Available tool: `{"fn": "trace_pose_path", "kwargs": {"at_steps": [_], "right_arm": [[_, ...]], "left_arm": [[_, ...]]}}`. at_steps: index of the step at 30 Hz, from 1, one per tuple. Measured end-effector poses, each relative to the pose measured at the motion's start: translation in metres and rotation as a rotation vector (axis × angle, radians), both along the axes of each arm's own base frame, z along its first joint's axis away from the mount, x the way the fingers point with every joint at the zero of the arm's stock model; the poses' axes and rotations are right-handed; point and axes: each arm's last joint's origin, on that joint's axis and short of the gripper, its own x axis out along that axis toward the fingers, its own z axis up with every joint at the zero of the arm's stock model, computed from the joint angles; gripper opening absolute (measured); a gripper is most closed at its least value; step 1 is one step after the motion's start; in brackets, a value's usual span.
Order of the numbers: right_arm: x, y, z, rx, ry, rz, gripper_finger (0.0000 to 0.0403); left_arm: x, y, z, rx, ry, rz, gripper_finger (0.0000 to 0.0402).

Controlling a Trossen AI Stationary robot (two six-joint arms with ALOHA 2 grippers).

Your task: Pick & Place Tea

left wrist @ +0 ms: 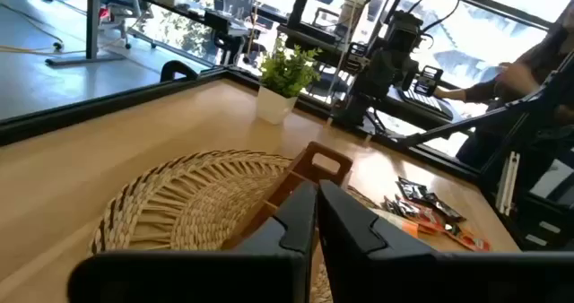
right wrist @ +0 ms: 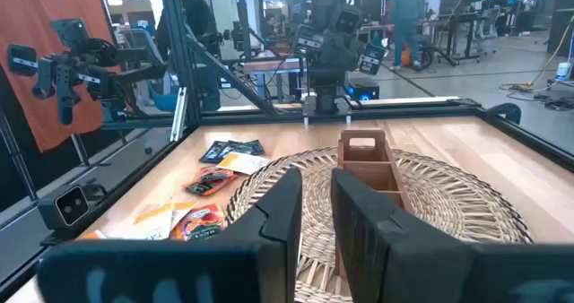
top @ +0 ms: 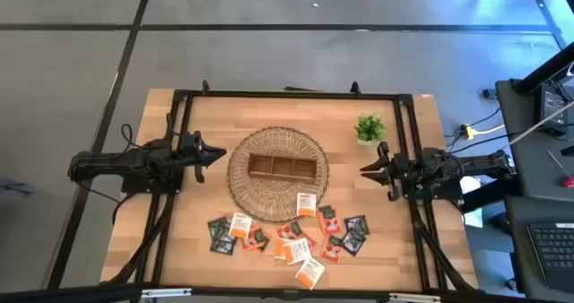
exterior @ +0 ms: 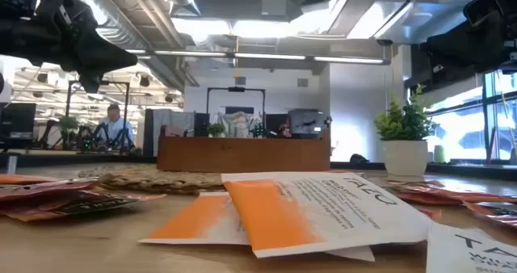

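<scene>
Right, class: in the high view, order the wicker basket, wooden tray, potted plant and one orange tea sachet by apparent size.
1. Wicker basket
2. Wooden tray, inside the basket
3. Potted plant
4. Orange tea sachet, though it looks close to the plant, so these last two are unsure.

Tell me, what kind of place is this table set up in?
Probably a robotics lab inside an open office. Beyond the wooden table stand other robot rigs, rows of desks with a person seated, and exposed ceiling ducts.

We see the tray (top: pixel 282 167) on the basket (top: pixel 247 191) at mid-bench (top: pixel 215 115), the plant (top: pixel 369 128) to its right, tea sachets (top: pixel 287 236) scattered along the front edge.
</scene>
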Motion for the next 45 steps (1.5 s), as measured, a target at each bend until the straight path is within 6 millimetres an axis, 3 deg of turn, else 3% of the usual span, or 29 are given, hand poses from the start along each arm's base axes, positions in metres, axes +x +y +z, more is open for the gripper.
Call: {"fn": "trace_pose_path", "kwargs": {"at_steps": [40,45], "right_arm": [[0.0,0.0,0.0,0.0,0.0,0.0,0.0068],[0.0001,-0.0022,0.0017,-0.214,-0.029,-0.082,0.0068]], "left_arm": [[0.0,0.0,0.0,0.0,0.0,0.0,0.0015],[0.0,0.0,0.0,0.0,0.0,0.0,0.0015]]}}
